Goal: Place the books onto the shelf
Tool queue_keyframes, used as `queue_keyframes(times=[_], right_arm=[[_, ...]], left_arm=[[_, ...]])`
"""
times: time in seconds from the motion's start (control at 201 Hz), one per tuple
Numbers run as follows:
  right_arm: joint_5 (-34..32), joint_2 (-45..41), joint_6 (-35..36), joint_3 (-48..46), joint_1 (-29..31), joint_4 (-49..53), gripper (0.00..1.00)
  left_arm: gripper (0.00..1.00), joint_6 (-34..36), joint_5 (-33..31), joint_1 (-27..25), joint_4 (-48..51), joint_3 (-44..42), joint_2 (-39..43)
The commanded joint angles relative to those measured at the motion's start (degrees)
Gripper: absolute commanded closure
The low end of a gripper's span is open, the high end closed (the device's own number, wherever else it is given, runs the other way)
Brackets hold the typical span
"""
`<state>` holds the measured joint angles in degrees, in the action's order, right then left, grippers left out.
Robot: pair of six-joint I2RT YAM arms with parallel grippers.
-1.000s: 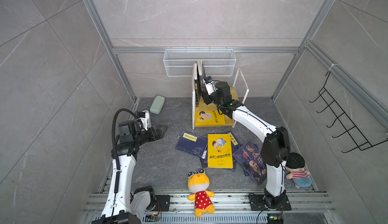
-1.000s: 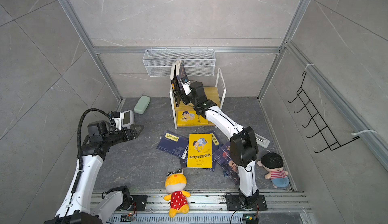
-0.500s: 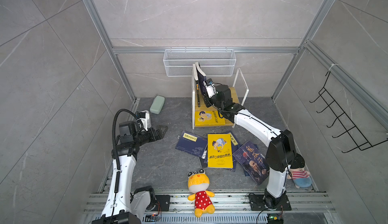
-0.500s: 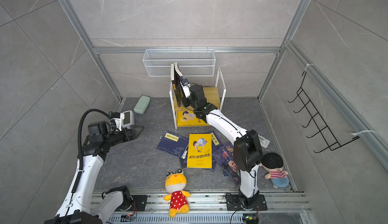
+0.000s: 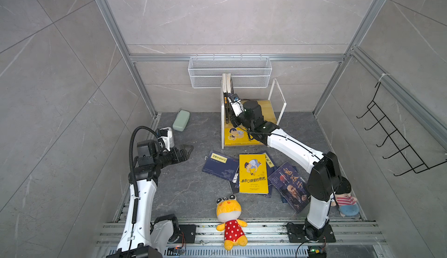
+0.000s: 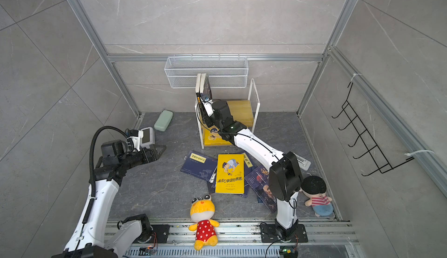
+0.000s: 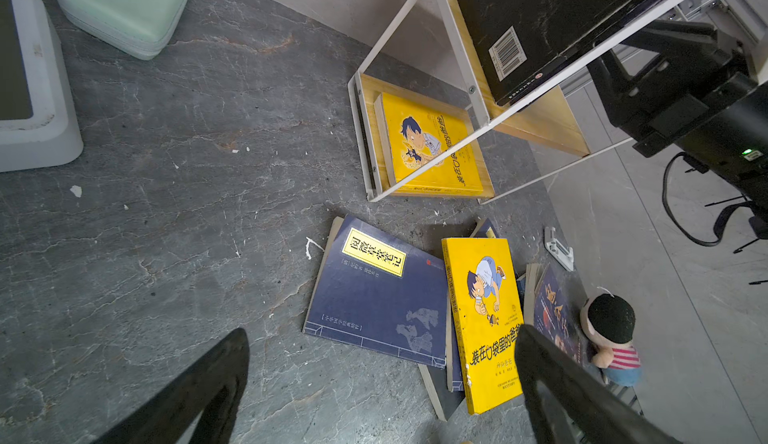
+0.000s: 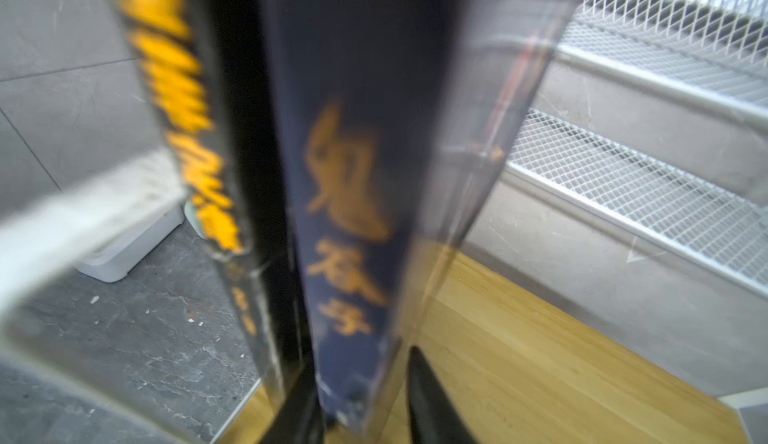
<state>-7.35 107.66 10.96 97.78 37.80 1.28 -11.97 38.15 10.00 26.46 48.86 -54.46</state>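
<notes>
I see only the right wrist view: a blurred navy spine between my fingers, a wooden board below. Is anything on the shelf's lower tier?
Observer: Yes, a yellow book lies flat on the lower board of the shelf.
Operator: Do books lie outside it?
Observer: Several, in an overlapping pile on the floor before the shelf, a second yellow cover on top.
Operator: Is my other arm free?
Observer: The left gripper is open and empty, over the floor left of the pile.
</notes>
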Motion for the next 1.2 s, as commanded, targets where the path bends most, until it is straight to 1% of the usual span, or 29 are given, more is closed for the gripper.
queue_keyframes(times=[0.0,0.144,0.234,0.309,0.368,0.583,0.931,1.095,1.195], right_arm=[[0.6,-4.9,1.8,-1.4,1.0,0.8,0.57],[1.5,-8.1,1.5,-5.5,1.0,0.5,0.51],[2.0,-9.1,1.4,-7.7,1.0,-0.2,0.42],[1.8,-8.9,1.1,-8.4,1.0,-0.4,0.32],[2.1,-8.4,1.0,-8.8,1.0,-1.0,0.27],[3.7,-5.9,0.5,-6.2,1.0,-1.3,0.26],[9.6,-3.4,5.5,3.7,0.2,3.8,0.26],[10.9,-3.6,5.3,5.7,-0.6,4.6,0.25],[9.9,-2.5,3.9,7.8,-0.6,5.2,0.23]], left_arm=[[0.0,-0.4,2.0,-0.2,-2.2,0.0,0.8],[0.0,-0.5,1.9,-0.2,-2.1,0.3,0.6],[0.0,-0.4,2.0,-0.2,-2.2,0.1,0.6],[0.0,-0.5,2.0,-0.1,-1.9,0.4,0.3],[0.0,-0.6,2.0,-0.1,-2.2,0.4,0.3],[0.0,-0.4,1.8,-0.1,-1.8,0.5,0.6],[0.0,-0.2,1.9,0.0,-2.1,-0.2,0.9],[0.0,-0.3,1.8,0.2,-2.4,-0.2,0.8],[0.0,-0.4,2.1,0.4,-2.5,-0.4,0.8]])
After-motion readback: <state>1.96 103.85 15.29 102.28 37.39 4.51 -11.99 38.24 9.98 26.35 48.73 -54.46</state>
